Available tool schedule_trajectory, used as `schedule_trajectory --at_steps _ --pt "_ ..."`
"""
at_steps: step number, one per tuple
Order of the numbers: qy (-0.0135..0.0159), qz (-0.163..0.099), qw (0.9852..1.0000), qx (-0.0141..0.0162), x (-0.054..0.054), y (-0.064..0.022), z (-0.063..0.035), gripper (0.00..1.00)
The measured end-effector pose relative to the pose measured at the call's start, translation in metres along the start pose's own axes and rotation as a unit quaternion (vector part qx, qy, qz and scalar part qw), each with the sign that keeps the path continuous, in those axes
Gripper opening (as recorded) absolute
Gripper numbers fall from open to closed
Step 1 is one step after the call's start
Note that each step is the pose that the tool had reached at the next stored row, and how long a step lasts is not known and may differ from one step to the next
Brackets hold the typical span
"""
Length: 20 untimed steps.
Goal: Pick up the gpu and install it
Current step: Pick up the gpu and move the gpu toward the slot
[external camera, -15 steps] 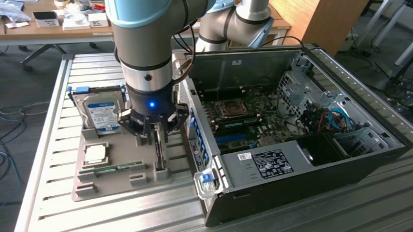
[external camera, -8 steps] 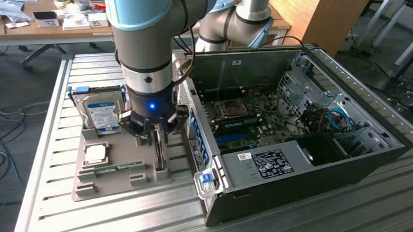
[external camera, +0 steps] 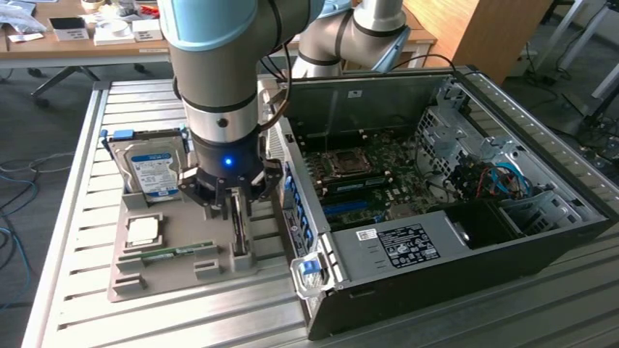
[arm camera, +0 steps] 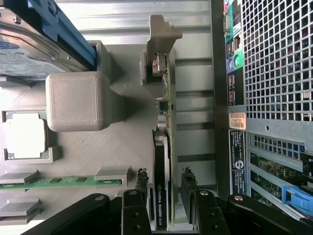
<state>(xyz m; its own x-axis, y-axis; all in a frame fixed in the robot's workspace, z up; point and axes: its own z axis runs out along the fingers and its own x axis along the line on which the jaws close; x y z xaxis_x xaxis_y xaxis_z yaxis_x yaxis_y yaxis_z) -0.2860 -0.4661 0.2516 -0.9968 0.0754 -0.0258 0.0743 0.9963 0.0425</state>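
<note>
On the grey printed plastic tray point(external camera: 167, 279), the gpu point(arm camera: 160, 156), a thin black card with a pale metal bracket, stands on edge in the slot nearest the open black computer case point(external camera: 541, 239). The black gripper point(arm camera: 165, 183) straddles the card with its jaws about half open and grips nothing. The card is not yet lifted or installed.

NVIDIA QUADRO is printed along the edge of the gpu point(arm camera: 160, 198); other print is unreadable.
</note>
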Motion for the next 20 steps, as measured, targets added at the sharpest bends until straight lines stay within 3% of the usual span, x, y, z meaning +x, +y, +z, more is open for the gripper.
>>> schedule_trajectory --at_steps 20 --pt "0.0000 0.000 1.0000 -0.0001 0.001 0.0040 0.0174 0.42"
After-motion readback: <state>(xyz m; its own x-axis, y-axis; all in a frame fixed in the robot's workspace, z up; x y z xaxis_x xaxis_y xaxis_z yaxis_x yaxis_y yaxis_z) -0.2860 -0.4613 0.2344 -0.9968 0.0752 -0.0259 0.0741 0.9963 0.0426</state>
